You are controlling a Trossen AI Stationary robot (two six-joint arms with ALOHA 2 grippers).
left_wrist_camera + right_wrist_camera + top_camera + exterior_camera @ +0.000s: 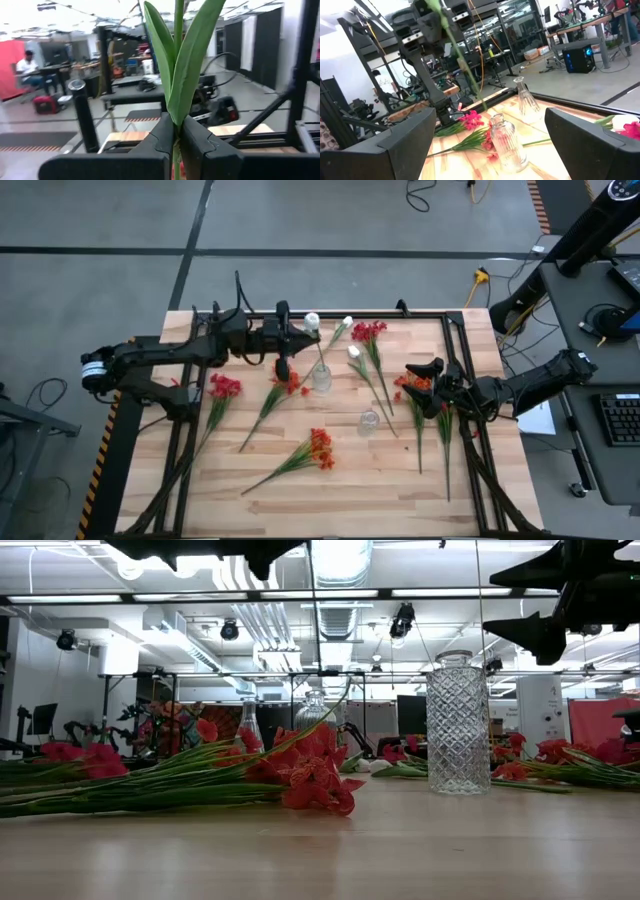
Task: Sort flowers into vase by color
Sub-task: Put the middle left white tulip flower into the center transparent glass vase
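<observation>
My left gripper [298, 332] is at the table's far middle, shut on a flower with a white bud [312, 320]. Its thin stalk runs toward a clear glass vase [322, 377]; I cannot tell whether the lower end is in the mouth. My right gripper [430, 375] hangs open at the right, over orange-red flowers [415, 385], touching nothing. Red flowers [222, 388], orange-red ones [320, 448], another red bunch [368, 332] and a white bud [352, 352] lie flat on the wood. My left gripper [177, 135] pinches the green stalk [176, 120] between its two fingers, just under where the long leaves [190, 60] fork. The fingers reach in level from the table's left and lie across the stalk. The flower stands upright, bud on top, clear of the table.
A second vase [369, 420], cut in a diamond pattern [458, 725], stands nearer the front, right of centre. A black frame rail [450, 320] runs along the far and side edges. Bare wood [400, 490] lies along the near edge.
</observation>
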